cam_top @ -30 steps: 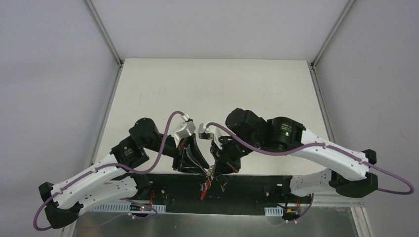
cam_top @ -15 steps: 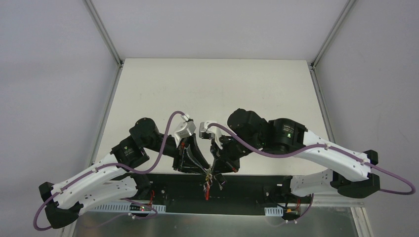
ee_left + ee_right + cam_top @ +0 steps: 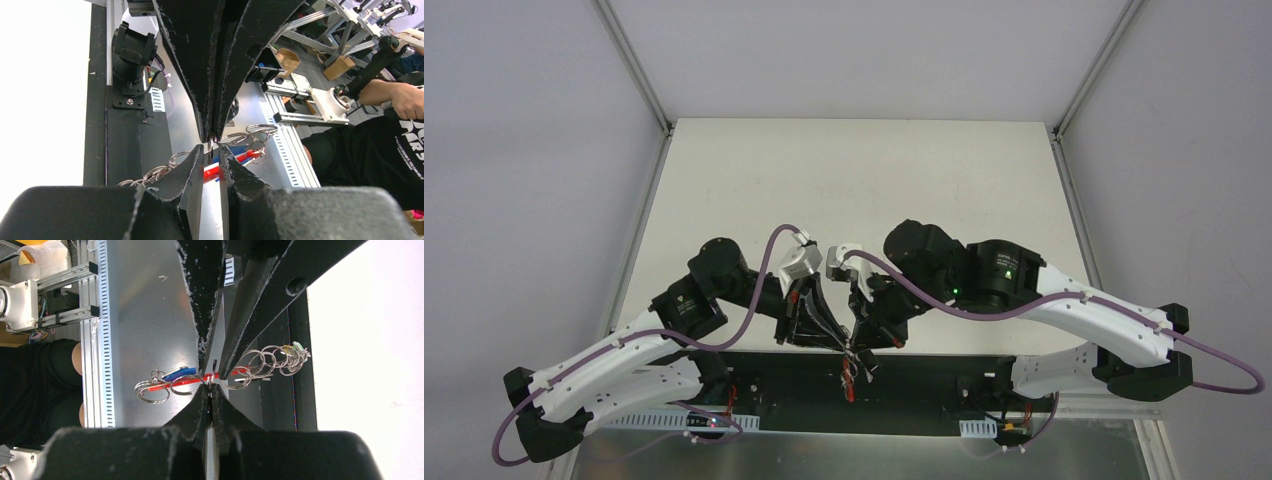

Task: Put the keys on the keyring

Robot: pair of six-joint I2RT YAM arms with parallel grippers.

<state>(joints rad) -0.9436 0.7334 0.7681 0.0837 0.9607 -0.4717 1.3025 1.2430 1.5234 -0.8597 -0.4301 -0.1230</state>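
Both grippers meet tip to tip over the black base rail at the table's near edge. My right gripper [image 3: 212, 390] [image 3: 857, 347] is shut on a thin silvery ring seen edge-on. From it hang the keyring's red section [image 3: 186, 382], a blue key head [image 3: 177, 373] and a chain of small silvery rings [image 3: 272, 360]. My left gripper [image 3: 211, 148] [image 3: 838, 344] has its fingers a narrow gap apart on either side of the same ring, and the red section [image 3: 231, 162] shows behind them. In the top view the bunch [image 3: 854, 370] dangles under the tips. Other key heads are too small to tell.
The cream table [image 3: 854, 190] stretches away behind the arms. Below the grippers lie the black base rail [image 3: 924, 385] and a slotted metal frame [image 3: 102, 340]. A person in black sits beyond the frame [image 3: 380, 150].
Both gripper tips and the hanging bunch have hardly moved. The dangling red piece shows longer than before.
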